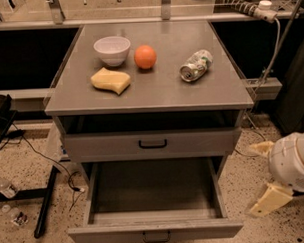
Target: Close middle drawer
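The middle drawer (156,232) is pulled far out at the bottom of the view. It is wide, grey and empty inside, with a small black handle at the centre of its front. Above it the top drawer (153,143) stands nearly shut. The lowest drawer is hidden below. My gripper (266,174) hangs at the right, beside the open drawer's right side and a little apart from it. It touches nothing. Its two cream fingers (270,199) are spread apart and hold nothing.
On the cabinet top (156,96) lie a white bowl (112,49), an orange (145,57), a yellow sponge (110,80) and a crushed can (195,65). A black stand leg (45,207) and cables lie on the floor at the left. A white cable (269,54) hangs at the right.
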`<state>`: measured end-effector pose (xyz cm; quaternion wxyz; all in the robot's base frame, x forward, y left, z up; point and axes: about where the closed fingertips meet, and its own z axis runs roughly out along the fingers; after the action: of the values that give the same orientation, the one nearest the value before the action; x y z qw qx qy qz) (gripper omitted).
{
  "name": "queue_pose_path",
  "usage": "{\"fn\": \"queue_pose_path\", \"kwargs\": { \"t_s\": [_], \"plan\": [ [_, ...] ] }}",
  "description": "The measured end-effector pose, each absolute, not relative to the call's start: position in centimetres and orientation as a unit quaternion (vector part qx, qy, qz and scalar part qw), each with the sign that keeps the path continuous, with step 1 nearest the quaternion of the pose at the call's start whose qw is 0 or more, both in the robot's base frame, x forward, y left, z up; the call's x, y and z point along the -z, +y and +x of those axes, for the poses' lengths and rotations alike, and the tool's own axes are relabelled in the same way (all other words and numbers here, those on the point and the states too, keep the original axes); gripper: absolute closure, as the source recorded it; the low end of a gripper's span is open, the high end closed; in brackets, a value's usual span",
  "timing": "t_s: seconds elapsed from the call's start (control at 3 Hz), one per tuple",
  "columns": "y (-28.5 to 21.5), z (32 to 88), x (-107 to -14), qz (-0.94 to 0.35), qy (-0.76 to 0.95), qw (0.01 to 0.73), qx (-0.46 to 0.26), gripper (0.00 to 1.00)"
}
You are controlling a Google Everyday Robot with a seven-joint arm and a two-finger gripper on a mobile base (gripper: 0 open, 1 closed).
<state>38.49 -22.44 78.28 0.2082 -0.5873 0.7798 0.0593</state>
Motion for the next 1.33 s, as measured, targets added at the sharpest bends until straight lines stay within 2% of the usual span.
{"fn": "queue_pose_path", "kwargs": {
  "t_s": [0.33,1.0,1.33],
  "plan": [
    [-21.8,36.9,-74.5,-0.578,0.783,0.211,-0.090,0.43],
    [-21.7,36.8,-74.3,-0.578,0.784,0.210,-0.090,0.89],
    [-21.6,36.9,-72.7,-0.573,0.790,0.199,-0.084,1.00]
  ]
}}
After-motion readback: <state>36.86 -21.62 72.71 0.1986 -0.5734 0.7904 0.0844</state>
